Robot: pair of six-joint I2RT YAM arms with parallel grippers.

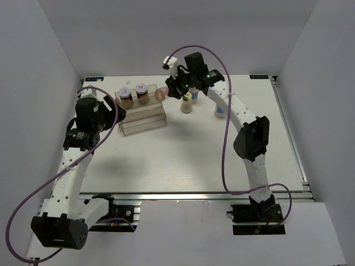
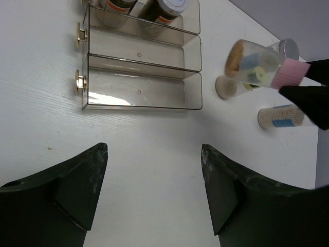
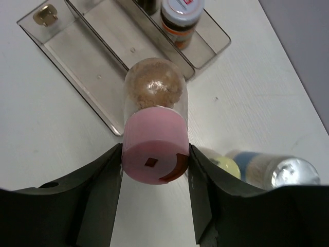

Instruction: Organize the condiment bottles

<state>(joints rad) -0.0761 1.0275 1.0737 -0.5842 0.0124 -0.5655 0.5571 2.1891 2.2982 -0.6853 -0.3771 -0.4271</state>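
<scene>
My right gripper (image 3: 154, 147) is shut on the pink lid of a tan-filled jar (image 3: 154, 110). It holds the jar tipped on its side in the air, just right of the clear stepped rack (image 1: 143, 117). Two dark jars (image 1: 126, 97) (image 1: 142, 94) stand in the rack's back row. A yellow-lidded jar (image 1: 187, 103) and a white jar with a blue band (image 1: 220, 111) stand on the table to the right. A second silver-capped jar (image 2: 288, 49) shows behind them. My left gripper (image 2: 154, 149) is open over bare table, near the rack's left front.
The rack's two front steps (image 2: 139, 92) hold nothing. The white tabletop (image 1: 183, 160) stretches in front of the rack. Grey walls enclose the table on three sides. The right arm (image 1: 249, 138) arches over the right half of the table.
</scene>
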